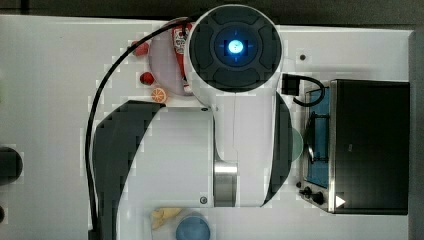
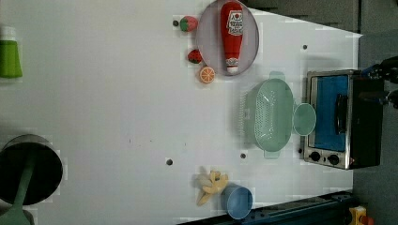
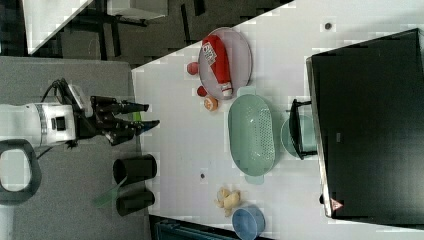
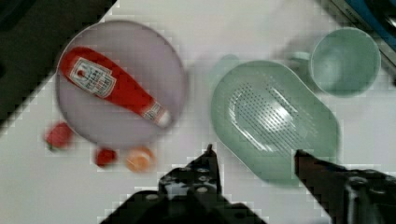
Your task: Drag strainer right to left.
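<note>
Table (image 2: 94,93) is a big white sheet with plenty of bare room on the left view's left, which I'd guess is the point, since the drag needs somewhere to go. Toaster oven (image 2: 345,119) sits at the left view's right edge like a backstop, and the strainer (image 2: 271,115) is parked just beside it, rim up on the table, so sliding away from the oven looks like the sensible route. Grey plate (image 2: 206,37) with the ketchup bottle (image 2: 232,35) lying on it sits close to one end of the strainer, so the path probably has to avoid clipping it. Small mint cup (image 2: 304,119) is wedged between strainer and oven, touching or nearly touching the rim, I can't tell which. Gripper (image 4: 254,151) hangs well above everything in the wrist view, fingers spread fairly wide with nothing between them, roughly lined up over the strainer's near rim, which reads to me as a pre-grab hover.
</note>
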You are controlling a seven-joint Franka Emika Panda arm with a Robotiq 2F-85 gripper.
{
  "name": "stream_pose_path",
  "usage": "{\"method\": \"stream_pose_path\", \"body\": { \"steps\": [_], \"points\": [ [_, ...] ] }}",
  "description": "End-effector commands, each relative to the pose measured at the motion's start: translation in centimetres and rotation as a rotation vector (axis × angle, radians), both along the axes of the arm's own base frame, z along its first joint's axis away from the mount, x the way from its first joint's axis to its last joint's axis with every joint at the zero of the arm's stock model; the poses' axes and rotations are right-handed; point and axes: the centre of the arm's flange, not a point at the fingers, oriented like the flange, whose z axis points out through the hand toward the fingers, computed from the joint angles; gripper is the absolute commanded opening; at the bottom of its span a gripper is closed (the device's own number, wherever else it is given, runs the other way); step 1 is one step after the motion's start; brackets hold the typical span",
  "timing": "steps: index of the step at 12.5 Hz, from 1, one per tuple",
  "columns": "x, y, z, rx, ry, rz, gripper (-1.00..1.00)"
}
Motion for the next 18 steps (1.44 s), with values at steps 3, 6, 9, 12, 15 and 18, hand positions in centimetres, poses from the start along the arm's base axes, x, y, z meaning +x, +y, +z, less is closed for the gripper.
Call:
{"method": "stream_pose_path", "body": {
  "steps": [3,6,9,12,15,18],
  "points": [
    [-19.8,-2.8,7.4,0.002,0.024,-0.039,0.99],
    [-17.7,-2.8,4.2,0.001,0.021,-0.037,1.0],
    [-13.8,-2.9,-3.1,-0.001,0.006,-0.109,1.0],
    [-10.6,-3.0,-11.7,-0.005,0.018,-0.313,1.0],
    [-8.0,-3.1,-19.6,-0.016,0.044,-0.547,1.0],
    [-6.5,-2.8,-26.9,-0.025,0.062,-0.636,1.0]
  ]
}}
